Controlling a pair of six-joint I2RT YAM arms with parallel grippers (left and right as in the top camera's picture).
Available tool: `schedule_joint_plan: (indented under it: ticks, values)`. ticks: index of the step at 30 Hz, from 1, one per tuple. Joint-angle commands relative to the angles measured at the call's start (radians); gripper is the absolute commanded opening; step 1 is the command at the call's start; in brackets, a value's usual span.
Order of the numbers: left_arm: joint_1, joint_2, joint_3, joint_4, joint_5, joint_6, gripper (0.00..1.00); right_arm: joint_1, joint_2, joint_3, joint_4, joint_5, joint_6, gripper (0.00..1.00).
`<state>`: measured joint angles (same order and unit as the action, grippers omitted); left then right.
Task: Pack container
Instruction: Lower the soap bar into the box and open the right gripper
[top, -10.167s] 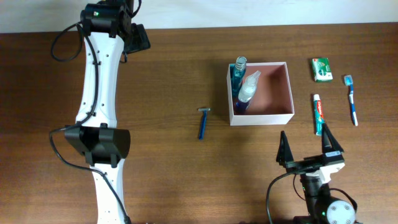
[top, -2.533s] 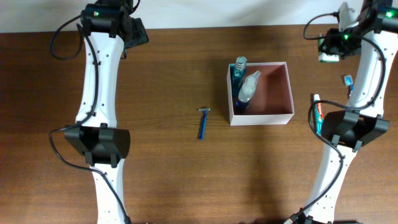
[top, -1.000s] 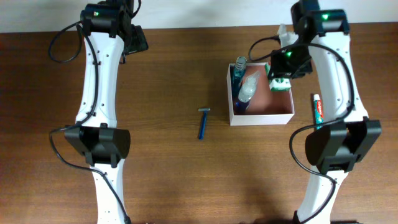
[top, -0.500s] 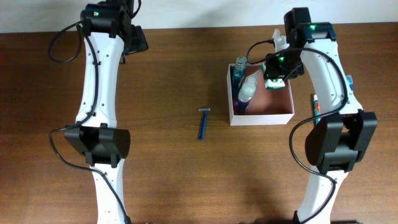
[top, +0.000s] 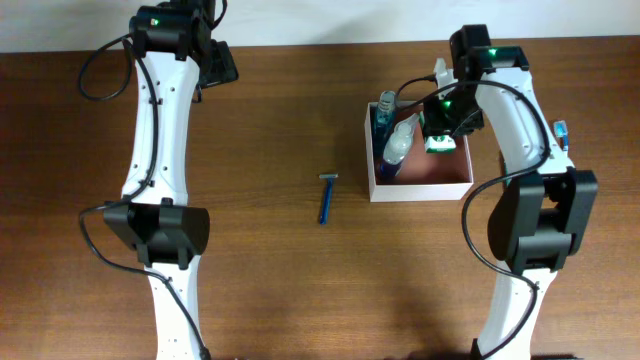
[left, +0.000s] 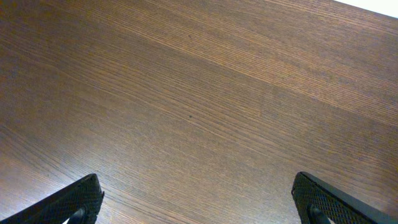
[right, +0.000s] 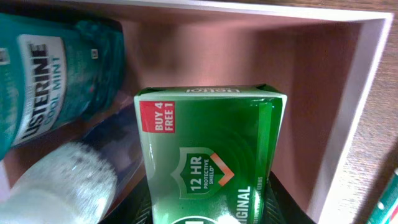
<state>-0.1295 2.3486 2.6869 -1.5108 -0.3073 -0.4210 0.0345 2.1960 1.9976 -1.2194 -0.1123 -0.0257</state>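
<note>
Close up on right wrist cam: green box (right: 208, 168), "BUY 4 FREE 1" and "12 HR" on label, pinched in right hand (top: 441, 128), fingers mostly hidden behind it. Just left of it, clear spray bottle (right: 62, 180), blurred, and teal Listerine bottle (right: 56, 74), cut off at frame edge. Behind all three, pinkish floor and white wall of container (right: 351, 93). No telling box-to-floor contact from here. Striped tube tip (right: 387, 202) at bottom right corner, too cropped to name.

Overhead only: container right of centre on desk (top: 280, 280), both bottles along its left wall, box over the middle. Blue razor (top: 325, 198) well apart to the left. Toothbrush head (top: 560, 130) peeking past right arm, rest hidden.

Left wrist cam: bare wood only, left hand (left: 199, 199) spread wide, just fingertips (left: 78, 199) showing in bottom corners. Far back-left over desk in overhead.
</note>
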Motion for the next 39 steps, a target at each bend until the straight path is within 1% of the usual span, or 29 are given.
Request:
schedule_joint_plan:
  ticks: [1,6,9,16,17,19,22,25,31,34,39]
  values:
    - [0.002,0.000,-0.005,-0.002,-0.011,-0.012,0.99,0.010,0.026,-0.008,0.017,0.013,0.008,0.32]
    - [0.002,0.000,-0.005,-0.013,-0.011,-0.012,0.99,0.010,0.045,-0.008,0.051,0.024,0.005,0.33]
    - [0.002,0.000,-0.005,-0.025,-0.011,-0.012,0.99,0.010,0.052,-0.009,0.066,0.045,0.005,0.40]
    - [0.002,0.000,-0.005,-0.031,-0.011,-0.012,0.99,0.010,0.056,-0.010,0.075,0.065,0.005,0.41]
    - [0.002,0.000,-0.005,-0.031,-0.011,-0.012,0.99,0.010,0.056,-0.010,0.075,0.065,0.005,0.42]
    - [0.002,0.000,-0.005,-0.031,-0.011,-0.012,0.99,0.010,0.056,-0.010,0.076,0.065,0.005,0.49]
    - [0.002,0.000,-0.005,-0.032,-0.011,-0.012,0.99,0.010,0.056,-0.010,0.075,0.065,0.005,0.50]
    - [0.002,0.000,-0.005,-0.032,-0.011,-0.012,0.99,0.010,0.056,-0.010,0.075,0.065,0.005,0.54]
    - [0.002,0.000,-0.005,-0.036,-0.011,-0.012,0.99,0.010,0.055,-0.006,0.075,0.065,0.005,0.57]
    - [0.002,0.000,-0.005,-0.039,-0.011,-0.012,0.99,0.007,0.050,0.030,0.057,0.066,0.005,0.58]
    - [0.002,0.000,-0.005,-0.039,-0.011,-0.012,0.99,-0.016,0.035,0.186,-0.032,0.073,0.005,0.64]
